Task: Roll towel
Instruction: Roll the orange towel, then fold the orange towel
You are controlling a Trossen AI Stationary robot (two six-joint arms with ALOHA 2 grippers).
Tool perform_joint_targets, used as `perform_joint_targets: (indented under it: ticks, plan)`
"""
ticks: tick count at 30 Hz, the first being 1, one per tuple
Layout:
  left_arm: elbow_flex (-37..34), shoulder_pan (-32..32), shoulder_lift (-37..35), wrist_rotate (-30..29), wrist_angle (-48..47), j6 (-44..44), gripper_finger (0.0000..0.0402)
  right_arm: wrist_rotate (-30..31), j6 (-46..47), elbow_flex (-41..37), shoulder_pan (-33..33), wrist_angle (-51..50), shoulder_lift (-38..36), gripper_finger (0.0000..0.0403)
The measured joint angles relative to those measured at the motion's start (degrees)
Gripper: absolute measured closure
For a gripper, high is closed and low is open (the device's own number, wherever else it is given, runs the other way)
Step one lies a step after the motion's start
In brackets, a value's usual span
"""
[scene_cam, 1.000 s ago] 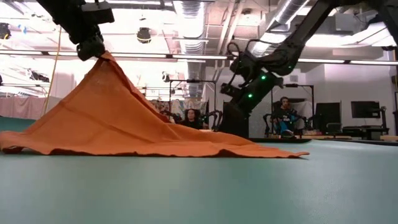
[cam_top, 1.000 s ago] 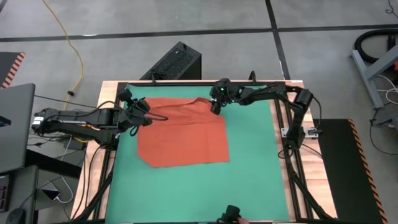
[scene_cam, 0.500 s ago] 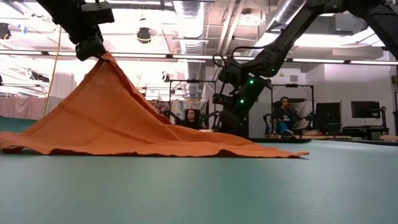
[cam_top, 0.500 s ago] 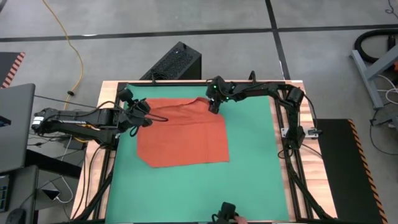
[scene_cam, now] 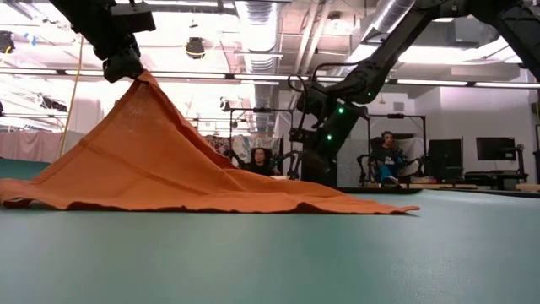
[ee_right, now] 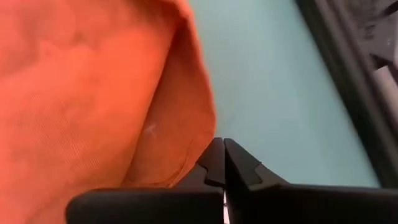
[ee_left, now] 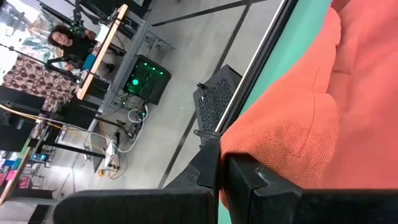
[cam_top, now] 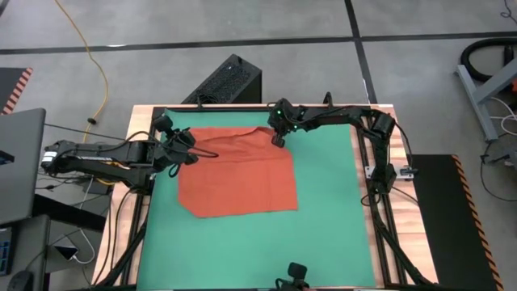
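1. The towel [cam_top: 237, 171] lies spread on the green tabletop [cam_top: 323, 226], upper-left of centre in the high view, with its far-left corner lifted into a peak in the low view.
2. The left gripper [cam_top: 184, 149], at the towel's upper-left corner, has its jaws clenched on that raised corner.
3. The right gripper [cam_top: 278, 139], at the towel's upper-right corner, has its jaws pressed together at the cloth's edge; whether they actually pinch fabric I cannot tell.
4. Judged step: securing both far corners before rolling; no roll has been started.
5. The next move likely calls for both corners being carried evenly toward the near edge, keeping the fold straight.
6. No containers are in view.
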Motion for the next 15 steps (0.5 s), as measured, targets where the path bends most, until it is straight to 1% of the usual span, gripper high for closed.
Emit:
perform_joint_targets:
  ticks: [4,8,11,15]
  plan:
    - [0.0,0.0,0.0,0.0,1.4,0.0,0.0401,3.9,-0.3,1.8,0.8,-1.8,-3.4,0.0397]
    - [0.0,0.0,0.0,-0.9,1.7,0.6,0.0401,4.4,-1.3,2.3,1.1,-4.4,-7.5,0.0394]
    - [0.0,0.0,0.0,-0.9,1.7,0.6,0.0401,3.2,-4.1,2.4,0.8,-4.9,-8.3,0.0361]
    - [0.0,0.0,0.0,-0.6,1.7,0.3,0.0401,-1.5,-5.7,2.4,0.4,-4.0,-5.1,0.0293]
